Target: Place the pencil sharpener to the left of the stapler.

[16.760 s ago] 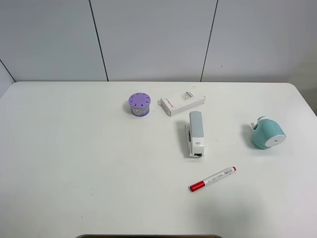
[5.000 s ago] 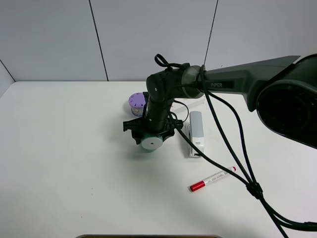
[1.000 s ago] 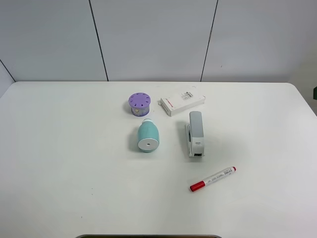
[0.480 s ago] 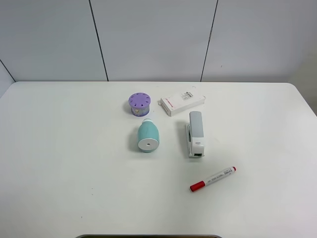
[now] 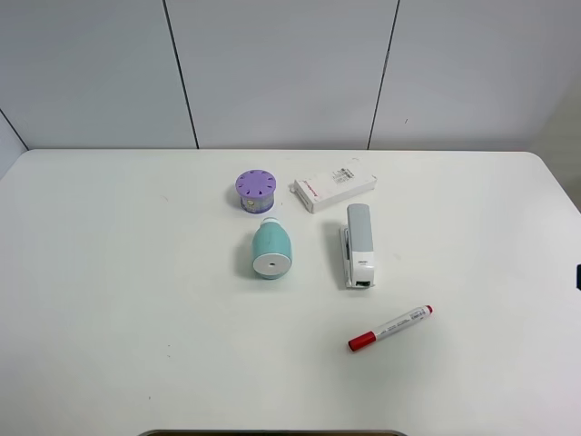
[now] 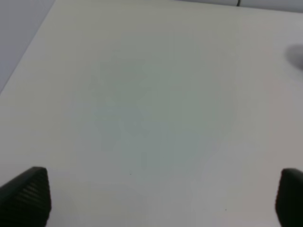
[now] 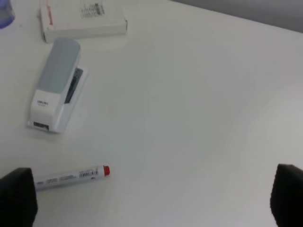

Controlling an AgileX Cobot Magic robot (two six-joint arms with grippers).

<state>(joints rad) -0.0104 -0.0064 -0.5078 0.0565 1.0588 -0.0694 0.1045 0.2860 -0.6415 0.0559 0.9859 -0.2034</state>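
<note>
The teal pencil sharpener (image 5: 271,252) lies on its side on the white table (image 5: 127,291), its white round end face toward the front. It sits just left of the light-grey stapler (image 5: 359,245), with a gap between them, and nothing holds it. In the right wrist view, the stapler (image 7: 57,97) lies far ahead of my open right gripper (image 7: 151,198), whose dark fingertips (image 7: 16,196) show at the lower corners. My left gripper (image 6: 156,203) is open over bare table. The sharpener appears in neither wrist view.
A purple cylinder with holes (image 5: 256,191) and a flat white box (image 5: 334,184) lie behind the sharpener and stapler. A red-capped marker (image 5: 390,328) lies in front of the stapler. A dark sliver (image 5: 578,277) shows at the right edge.
The sharpener went from the table's right side to left of the stapler, carried by the right arm. The arm has let go and withdrawn; over the last second the objects stay still.
</note>
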